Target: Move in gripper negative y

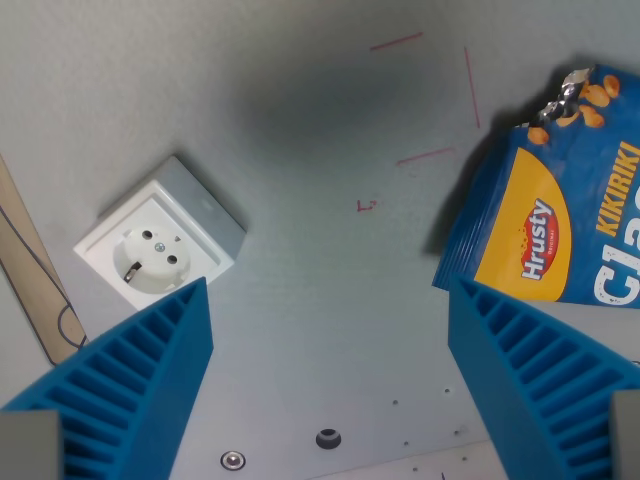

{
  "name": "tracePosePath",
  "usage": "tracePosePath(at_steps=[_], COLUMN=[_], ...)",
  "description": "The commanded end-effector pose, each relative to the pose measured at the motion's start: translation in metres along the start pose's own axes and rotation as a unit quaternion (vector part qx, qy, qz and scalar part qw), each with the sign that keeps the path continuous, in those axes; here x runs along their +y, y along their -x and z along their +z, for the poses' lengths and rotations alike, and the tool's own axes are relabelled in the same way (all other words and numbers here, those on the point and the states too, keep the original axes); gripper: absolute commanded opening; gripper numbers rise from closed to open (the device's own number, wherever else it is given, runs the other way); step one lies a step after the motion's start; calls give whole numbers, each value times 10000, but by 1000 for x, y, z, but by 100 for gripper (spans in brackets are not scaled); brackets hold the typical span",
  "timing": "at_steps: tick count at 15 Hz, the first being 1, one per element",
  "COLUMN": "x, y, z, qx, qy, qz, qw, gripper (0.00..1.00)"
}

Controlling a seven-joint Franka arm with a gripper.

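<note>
My gripper is open and empty, hanging above a grey table. Its two blue ribbed fingers show at the bottom of the wrist view, one finger at the wrist view's left and the other at the wrist view's right, with a wide gap between them. Nothing lies between the fingers but bare table.
A white wall socket block lies on the table just beyond the left finger. A blue and orange snack bag lies at the wrist view's right, partly behind the right finger. Thin red marks are drawn on the table. A wooden strip runs along the left edge.
</note>
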State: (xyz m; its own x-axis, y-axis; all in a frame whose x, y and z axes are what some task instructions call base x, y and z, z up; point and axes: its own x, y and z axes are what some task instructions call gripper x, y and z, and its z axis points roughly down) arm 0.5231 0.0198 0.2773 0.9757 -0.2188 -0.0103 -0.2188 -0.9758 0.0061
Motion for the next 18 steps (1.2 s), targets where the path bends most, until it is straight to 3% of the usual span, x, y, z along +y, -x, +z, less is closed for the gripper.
tracePosePath(at_steps=[1, 18], x=[-5, -90], y=[0, 0], z=[-1, -1], qx=[11, 11], qy=[-3, -3], qz=[4, 4], qw=[10000, 10000], gripper=[100, 100])
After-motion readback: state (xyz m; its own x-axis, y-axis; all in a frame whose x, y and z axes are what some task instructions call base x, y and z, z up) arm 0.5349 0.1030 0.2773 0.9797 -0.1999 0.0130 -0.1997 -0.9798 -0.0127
